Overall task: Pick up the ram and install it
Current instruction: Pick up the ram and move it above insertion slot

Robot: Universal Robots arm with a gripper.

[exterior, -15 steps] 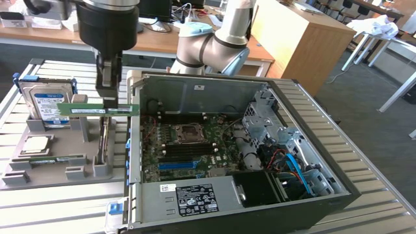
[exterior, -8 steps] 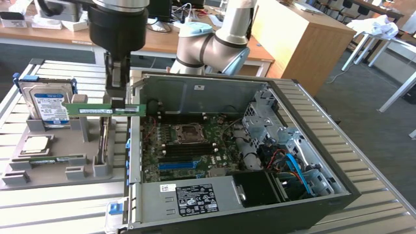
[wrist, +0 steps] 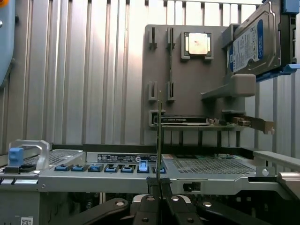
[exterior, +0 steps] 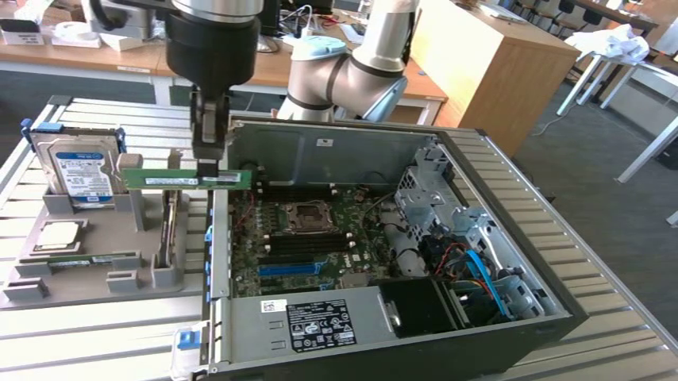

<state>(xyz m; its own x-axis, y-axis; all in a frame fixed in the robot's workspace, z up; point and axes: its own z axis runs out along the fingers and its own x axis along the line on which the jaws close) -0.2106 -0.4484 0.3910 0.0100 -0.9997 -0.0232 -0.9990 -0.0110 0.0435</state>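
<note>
The ram [exterior: 159, 180] is a long green stick held level in the air, above the gap between the grey parts holder [exterior: 101, 282] and the open computer case [exterior: 317, 151]. My gripper [exterior: 209, 168] hangs straight down and is shut on the ram near the end closest to the case. In the wrist view the ram [wrist: 159, 136] appears edge-on as a thin line rising from my gripper [wrist: 160, 187]. The motherboard [exterior: 307, 230] with its dark memory slots [exterior: 307, 244] lies inside the case, below and to the exterior view's right of the ram.
The parts holder carries a blue-labelled hard drive [exterior: 79, 171], a square silver processor [exterior: 59, 232], a green stick standing on its long edge and an upright card [exterior: 167, 230]. The case's metal walls, drive cage [exterior: 434, 198] and power supply [exterior: 317, 321] surround the board.
</note>
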